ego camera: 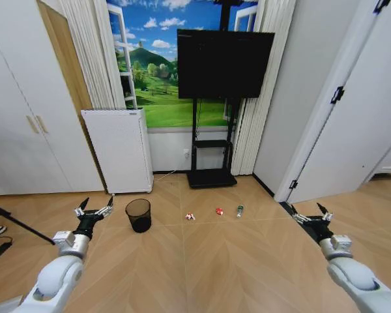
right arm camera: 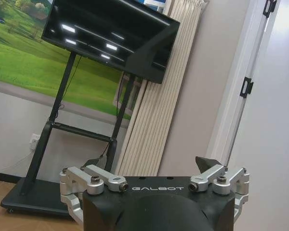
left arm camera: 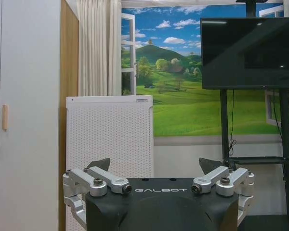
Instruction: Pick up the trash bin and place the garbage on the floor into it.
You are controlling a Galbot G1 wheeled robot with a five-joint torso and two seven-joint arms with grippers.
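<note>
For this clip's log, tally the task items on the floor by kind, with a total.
Trash bin: 1, black mesh, upright on the floor
Red-and-white wrapper: 1
Small red piece: 1
Small bottle: 1
Total: 4 items, 3 of them litter

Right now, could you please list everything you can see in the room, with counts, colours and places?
trash bin: 1, black mesh, on the floor ahead-left.
garbage: 3 pieces, red-white wrapper, red piece, clear bottle, in a row right of the bin.
white perforated box: 1, against the wall, behind the bin.
TV on black stand: 1, centre.
left gripper: open, raised at lower left.
right gripper: open, raised at lower right.
</note>
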